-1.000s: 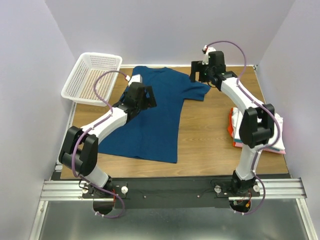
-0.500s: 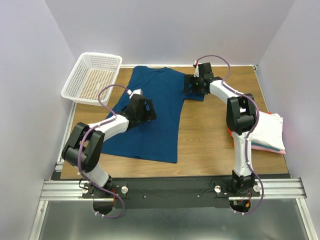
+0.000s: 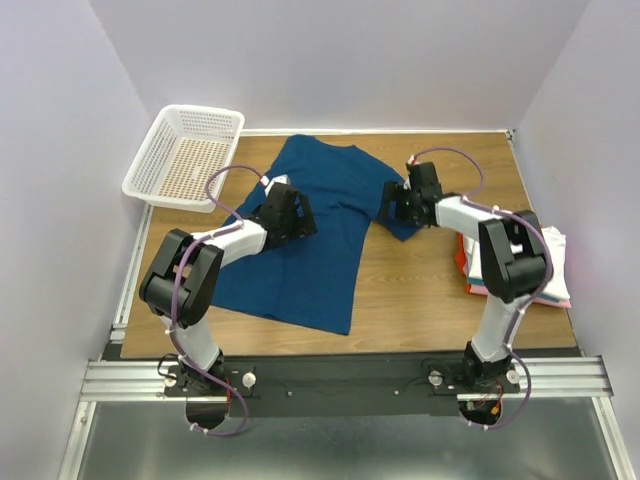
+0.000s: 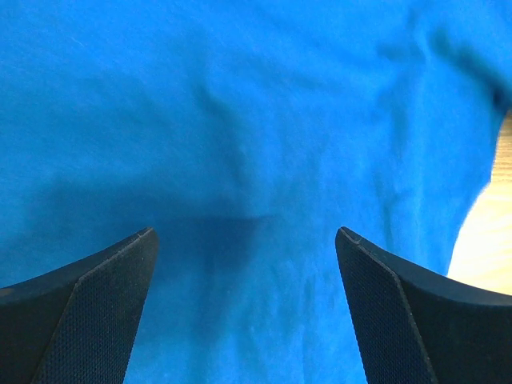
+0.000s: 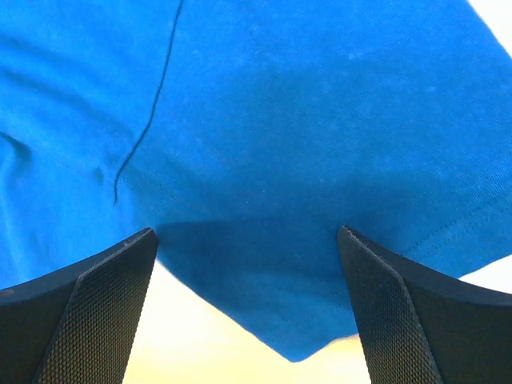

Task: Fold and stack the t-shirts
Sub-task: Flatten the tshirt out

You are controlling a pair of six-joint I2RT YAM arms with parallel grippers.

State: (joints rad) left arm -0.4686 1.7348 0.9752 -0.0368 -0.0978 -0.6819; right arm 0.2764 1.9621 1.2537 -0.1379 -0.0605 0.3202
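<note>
A dark teal-blue t-shirt [image 3: 310, 250] lies spread flat on the wooden table [image 3: 420, 290], collar toward the far wall. My left gripper [image 3: 293, 214] hovers low over the middle of its body, jaws wide open; in the left wrist view only blue cloth [image 4: 240, 120] lies between the fingers [image 4: 88, 312]. Over the shirt's right sleeve my right gripper [image 3: 398, 206] is open too. The right wrist view shows the sleeve corner [image 5: 304, 320] between the fingertips [image 5: 400, 312], with nothing gripped. Folded white, pink and orange-red t-shirts [image 3: 553, 262] are stacked at the right edge, partly hidden by the right arm.
A white mesh basket [image 3: 185, 155] sits at the far left corner, overhanging the table's edge. Walls close in the table on three sides. The arms' mounting rail [image 3: 340, 375] runs along the near edge.
Both grippers have drawn nearer, the right one from the far edge down onto the sleeve. The blue shirt has shifted and turned slightly, its sleeve now lower. Both jaws stayed open.
</note>
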